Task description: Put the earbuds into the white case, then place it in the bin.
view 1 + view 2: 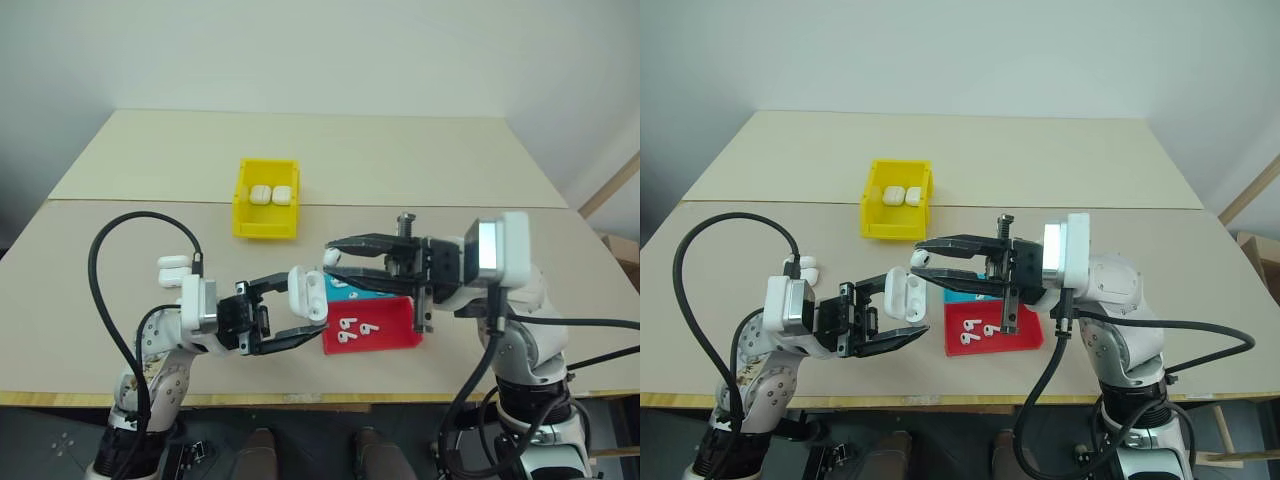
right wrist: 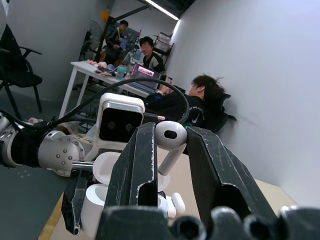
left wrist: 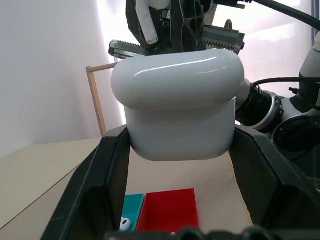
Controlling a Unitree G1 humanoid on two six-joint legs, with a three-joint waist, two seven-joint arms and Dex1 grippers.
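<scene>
Beige table (image 1: 420,160), pale wall (image 1: 320,50), possibly 3 people (image 2: 150,55).

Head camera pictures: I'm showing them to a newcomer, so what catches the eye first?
The two grippers meeting over the table's front half: the left gripper holds an open white case, and the right gripper brings an earbud to it. Behind them stands a yellow bin holding two cases.
</scene>
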